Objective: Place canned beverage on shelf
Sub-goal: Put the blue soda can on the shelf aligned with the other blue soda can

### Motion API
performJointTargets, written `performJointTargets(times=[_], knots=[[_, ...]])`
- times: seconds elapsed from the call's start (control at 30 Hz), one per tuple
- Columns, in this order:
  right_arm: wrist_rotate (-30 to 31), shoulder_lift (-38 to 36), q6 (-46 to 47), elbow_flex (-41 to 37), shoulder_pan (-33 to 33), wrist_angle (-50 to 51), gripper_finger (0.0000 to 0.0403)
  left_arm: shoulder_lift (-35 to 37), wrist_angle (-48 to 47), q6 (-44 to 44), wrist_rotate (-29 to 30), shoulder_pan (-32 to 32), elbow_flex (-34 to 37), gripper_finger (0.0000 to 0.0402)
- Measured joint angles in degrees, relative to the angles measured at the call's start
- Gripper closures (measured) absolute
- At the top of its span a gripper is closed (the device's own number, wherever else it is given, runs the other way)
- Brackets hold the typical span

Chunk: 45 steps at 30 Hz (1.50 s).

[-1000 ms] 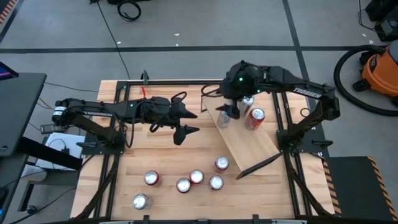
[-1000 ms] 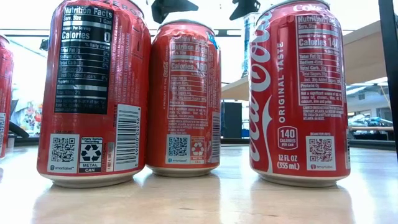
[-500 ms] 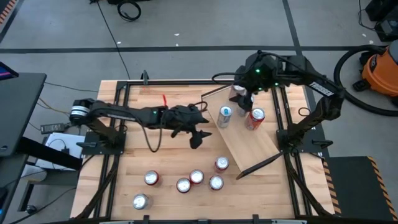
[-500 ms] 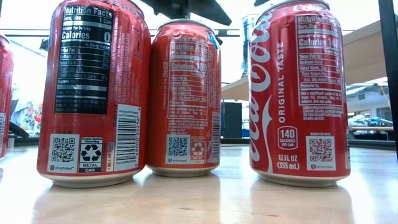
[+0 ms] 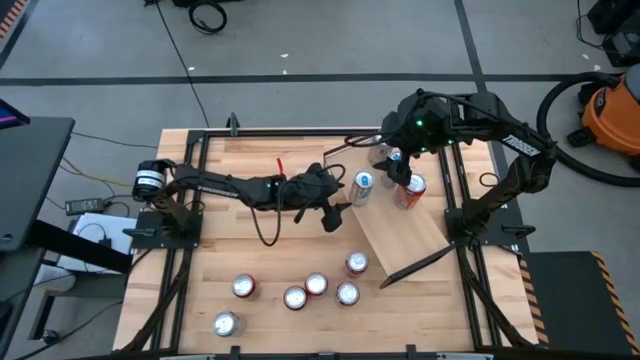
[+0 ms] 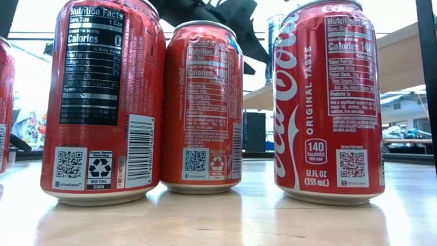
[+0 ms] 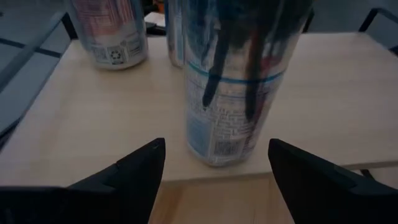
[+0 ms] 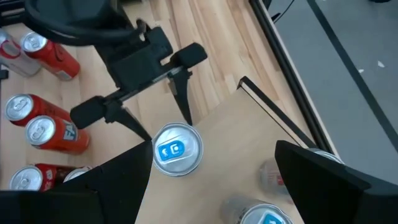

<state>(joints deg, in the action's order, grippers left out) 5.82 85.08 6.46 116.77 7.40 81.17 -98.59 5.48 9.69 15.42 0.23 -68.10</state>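
Closest to the low camera, three red cans [image 6: 102, 102] stand upright in a row on the table [image 5: 250, 255], part of a loose cluster of six cans, five of them red, at the table's front in the overhead view. Beyond them the shelf [image 5: 400, 235] lies slanted across the right half of the table. A blue-and-silver can [image 5: 362, 187] stands upright on the shelf's left edge, and the left gripper [image 5: 337, 207] sits just beside it on the table side, fingers spread open with the can in front of the gap and not touching either finger [image 7: 134, 168]. A red can [image 5: 409, 190] stands on the shelf to the right of the blue-and-silver one, with another silver-topped can [image 8: 261, 211] close by. Farthest back, the right gripper [image 5: 398, 172] hangs above the shelf's far end, over these cans, its fingers wide apart and holding nothing.
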Motion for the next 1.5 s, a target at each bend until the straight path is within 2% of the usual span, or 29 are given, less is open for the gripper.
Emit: performJointTargets(times=[0.3,0.97,1.37,1.5], knots=[[0.16,0.00,0.01,0.00,-0.18,-0.04,0.0054,-2.60,0.89,-0.24,0.61,0.63,0.07,0.0107],[0.16,0.00,0.02,0.00,-0.18,-0.46,0.0054,-2.73,1.59,-0.04,1.47,2.83,0.07,0.0107],[0.16,0.00,0.00,0.00,-0.18,-0.52,0.0054,-2.73,2.63,0.19,-1.77,2.80,0.07,0.0107],[0.16,0.00,0.02,0.00,-0.18,-0.52,0.0054,-2.73,4.66,0.15,-5.67,2.82,0.02,0.0107]])
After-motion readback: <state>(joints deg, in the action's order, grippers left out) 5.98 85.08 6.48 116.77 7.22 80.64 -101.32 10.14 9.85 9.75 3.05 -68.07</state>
